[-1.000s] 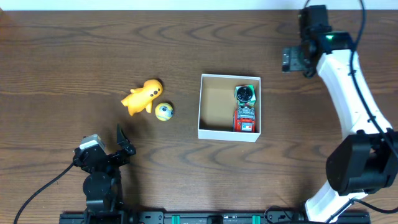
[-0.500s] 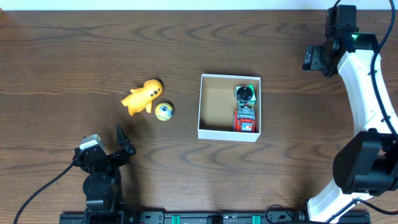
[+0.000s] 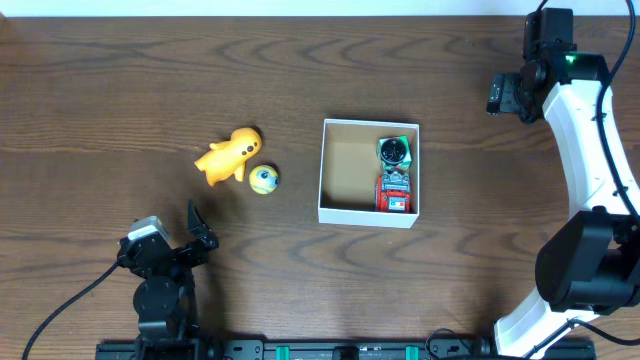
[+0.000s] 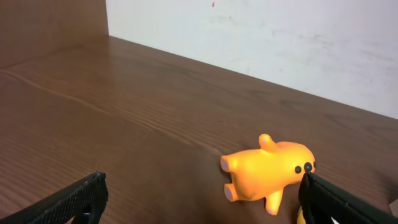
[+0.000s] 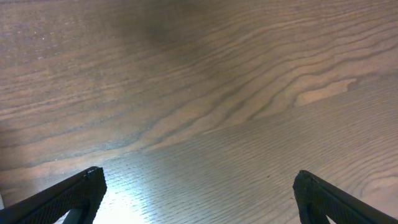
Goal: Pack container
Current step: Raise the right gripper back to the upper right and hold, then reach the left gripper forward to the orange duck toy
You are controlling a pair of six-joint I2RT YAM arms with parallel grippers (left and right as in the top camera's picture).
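Packing looks half done: the container [image 3: 345, 170] sits mid-table holding a red toy [image 3: 395, 192] and a green toy [image 3: 394, 151]; an orange toy [image 3: 229, 154] and yellow ball [image 3: 264, 179] lie left of it. The left gripper [image 4: 202, 196] and right gripper [image 5: 199, 186] are both spread, empty.

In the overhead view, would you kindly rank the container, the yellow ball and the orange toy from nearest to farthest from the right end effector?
From the right end effector:
1. The container, at the table's centre.
2. The yellow ball, left of the container.
3. The orange toy, farthest left.
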